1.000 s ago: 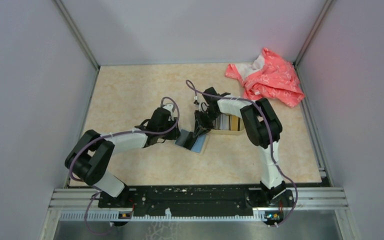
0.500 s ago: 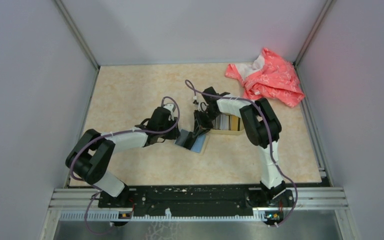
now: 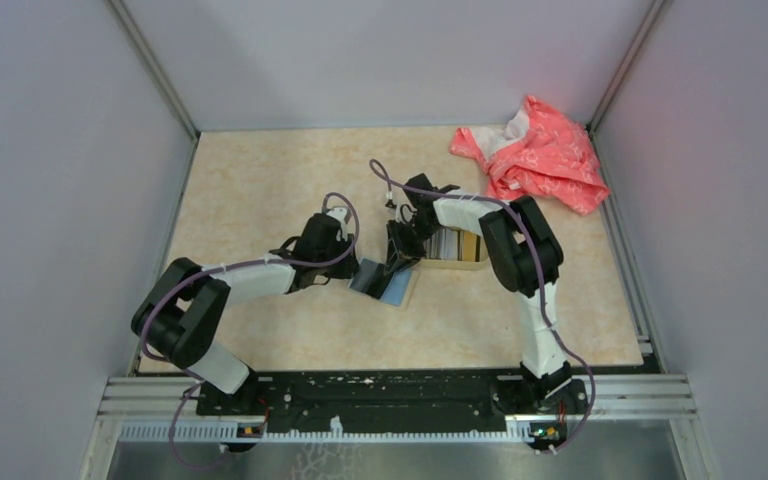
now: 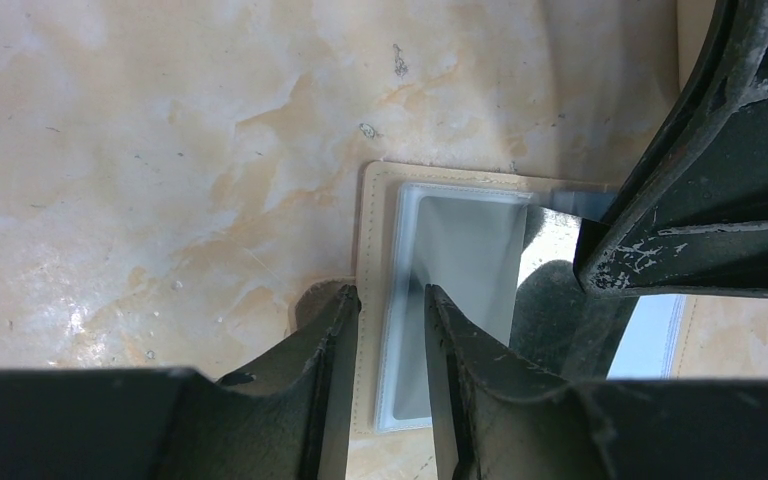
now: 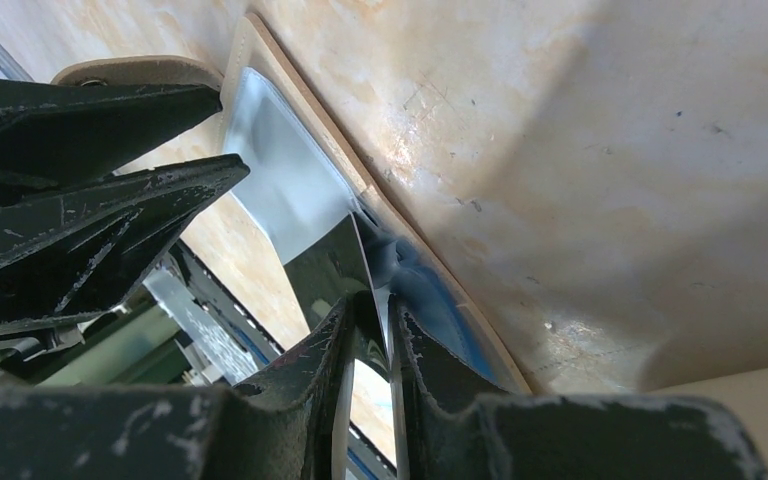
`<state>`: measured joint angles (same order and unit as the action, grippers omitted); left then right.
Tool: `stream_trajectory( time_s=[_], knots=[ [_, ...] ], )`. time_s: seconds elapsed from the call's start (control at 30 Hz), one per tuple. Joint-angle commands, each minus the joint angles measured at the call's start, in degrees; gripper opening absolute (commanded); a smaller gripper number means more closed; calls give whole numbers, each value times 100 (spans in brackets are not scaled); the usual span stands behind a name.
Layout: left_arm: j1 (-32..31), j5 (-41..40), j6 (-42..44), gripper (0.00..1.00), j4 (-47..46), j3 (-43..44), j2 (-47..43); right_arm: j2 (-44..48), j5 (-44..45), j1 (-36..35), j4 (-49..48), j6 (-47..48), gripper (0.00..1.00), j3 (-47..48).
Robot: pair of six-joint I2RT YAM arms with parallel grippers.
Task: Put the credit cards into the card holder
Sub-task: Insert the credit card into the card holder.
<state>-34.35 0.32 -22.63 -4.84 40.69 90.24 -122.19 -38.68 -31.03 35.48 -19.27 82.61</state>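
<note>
My left claw (image 4: pixel 385 320) is pinched nearly together on the near edge of the card holder (image 4: pixel 372 230). One finger (image 4: pixel 332 335) sits outside the beige border and the other on the clear sleeve. The holder lies open and flat on the table (image 3: pixel 260 190), spreading away from these tips toward my other claw.

My right claw (image 5: pixel 372 335) is clamped on a card (image 5: pixel 335 265). It is dark, glossy and thin, and I see it almost edge-on between the fingers. Its free end slants down from my tips to the holder's clear sleeve, and its leading corner meets the plastic there. I cannot tell whether it has gone under the sleeve or only rests on it. Just beside that corner, on the half of the holder nearer my right claw, a blue patch shows. I cannot tell whether it is a card or the lining.

The two claws face each other over the holder, close together but not touching.

Behind my right claw, under its forearm, is a tan tray (image 3: pixel 460 264) with more cards (image 3: pixel 448 243) standing in it, and it sits just beside the holder. Well beyond that, in the far right corner of the table, a pink cloth (image 3: pixel 540 150) lies crumpled.
</note>
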Motion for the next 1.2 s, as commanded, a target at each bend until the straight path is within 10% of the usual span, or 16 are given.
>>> stream_trajectory(
  time_s=[0.0, 0.63, 1.17],
  knots=[
    [-46, 407, -22, 36, -21, 36, 168, -654, 780, -222, 18, 168, 19, -185],
    [-614, 1411, -702, 38, -830, -603, -1154, -768, 757, -107, -83, 186, 19, -88],
    [-1652, -122, -812, 30, -753, 154, 207, -754, 728, -105, -78, 201, 20, -61]
  ],
)
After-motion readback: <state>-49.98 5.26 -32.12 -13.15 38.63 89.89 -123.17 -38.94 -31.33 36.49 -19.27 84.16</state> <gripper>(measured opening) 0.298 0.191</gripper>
